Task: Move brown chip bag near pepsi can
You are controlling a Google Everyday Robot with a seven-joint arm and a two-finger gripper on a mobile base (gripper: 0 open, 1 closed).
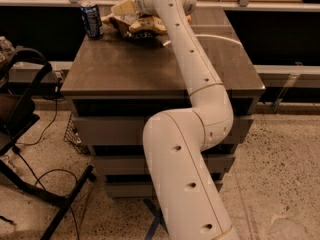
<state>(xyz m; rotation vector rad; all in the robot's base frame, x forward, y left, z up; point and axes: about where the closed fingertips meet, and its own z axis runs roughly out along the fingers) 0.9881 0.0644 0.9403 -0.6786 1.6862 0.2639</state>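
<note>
The brown chip bag [136, 25] lies crumpled at the far left part of the dark table top [150, 64], with brown foil and yellow ends showing. The pepsi can [91, 19] stands upright at the table's far left corner, a short gap to the left of the bag. My gripper [123, 8] is at the end of the white arm [200, 69], right over the bag's upper left part and touching it. The arm's wrist hides the bag's right part.
The table is a dark cabinet with drawers [120, 129]. A black chair frame [25, 109] and cables [45, 174] are on the floor to the left. A counter edge [280, 6] runs behind the table.
</note>
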